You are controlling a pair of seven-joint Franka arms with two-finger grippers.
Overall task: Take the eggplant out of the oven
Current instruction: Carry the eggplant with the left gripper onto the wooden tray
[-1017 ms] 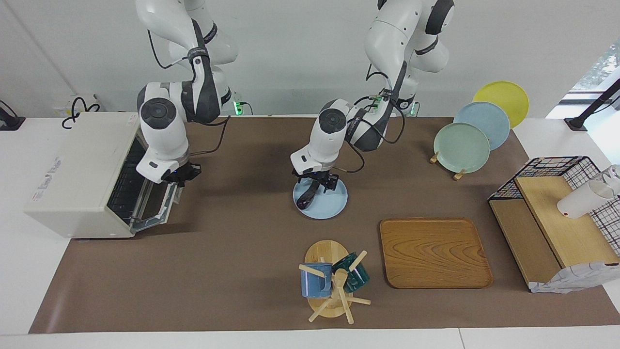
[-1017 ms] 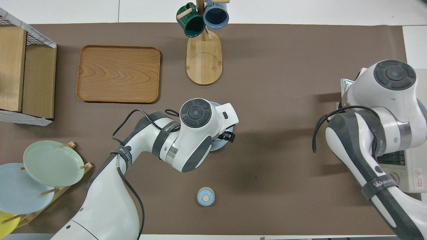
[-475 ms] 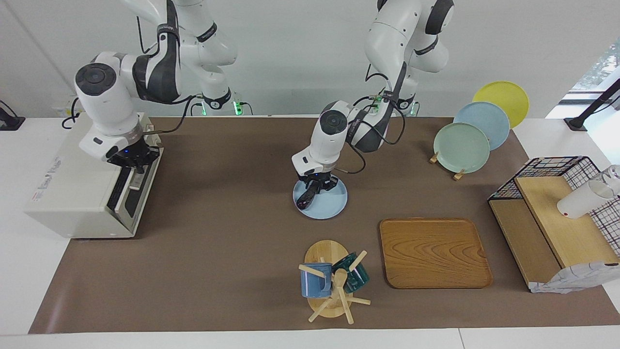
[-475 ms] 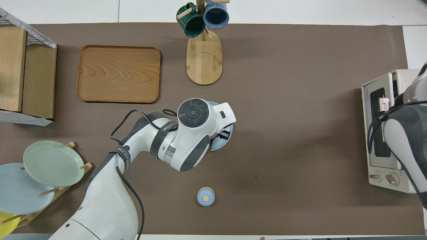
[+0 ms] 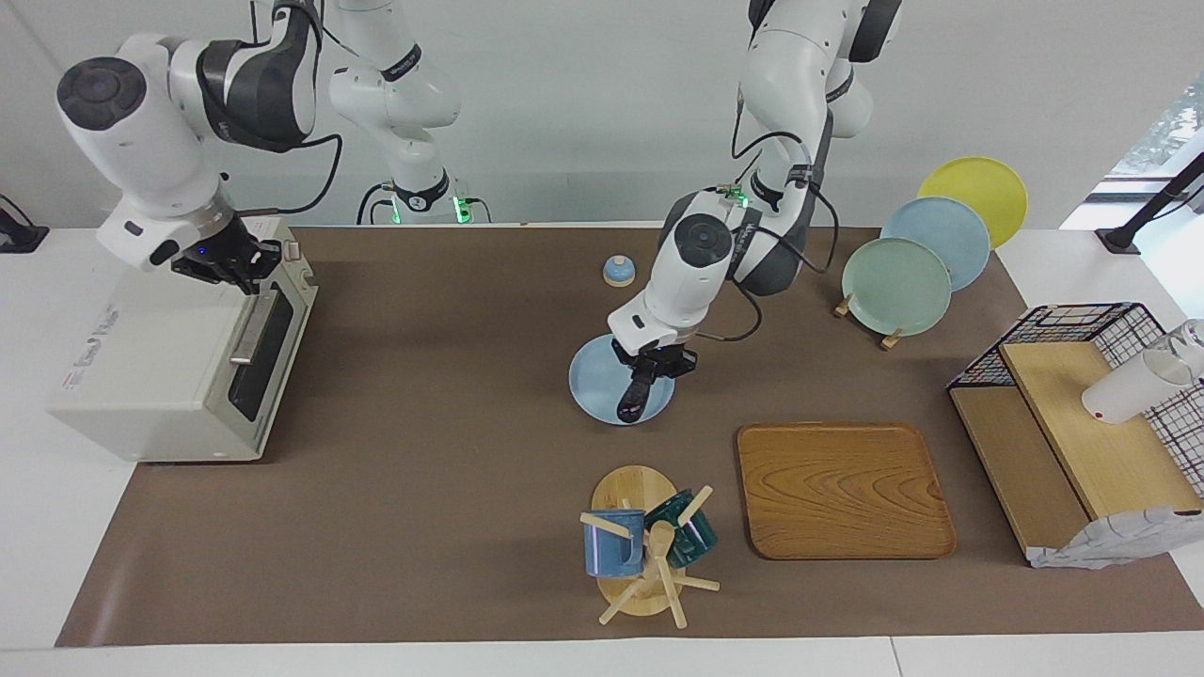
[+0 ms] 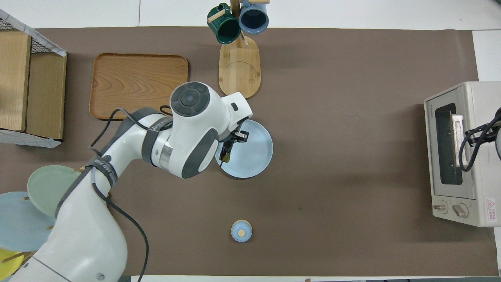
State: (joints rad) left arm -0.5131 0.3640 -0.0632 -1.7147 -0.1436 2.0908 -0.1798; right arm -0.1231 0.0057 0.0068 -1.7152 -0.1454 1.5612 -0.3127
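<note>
My left gripper (image 5: 647, 374) is clamped on the eggplant (image 5: 632, 400), which hangs nose-down at frame centre over the light blue plate (image 5: 593, 376); whether its tip touches the plate, I cannot tell. My right gripper (image 5: 229, 266) hovers upper left, above the oven (image 5: 160, 357), whose door is closed; I cannot tell its finger gap. Brown mat (image 5: 423, 489) covers the white table (image 5: 28, 527).

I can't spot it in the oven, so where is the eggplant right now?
The eggplant hangs in the left hand, over the blue plate mid-table, well away from the shut oven.
</note>
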